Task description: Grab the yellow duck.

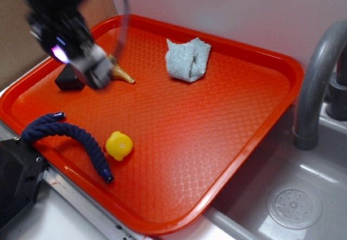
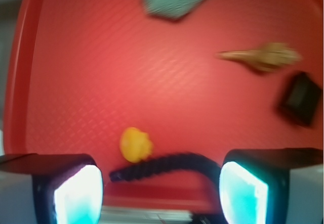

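Red tray (image 1: 227, 142) fills the frame; the fingers (image 2: 76, 193) are spread wide and empty, and the small rounded yellow duck (image 2: 135, 144) is seen lower centre.

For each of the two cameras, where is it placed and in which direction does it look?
Exterior: beside the sink, looking down across the red tray; the blurred arm and gripper show at upper left.
Wrist: on the arm, looking down at the tray between the open gripper's two fingers.
Shared: the yellow duck, blue rope, seashell, grey cloth, black block.
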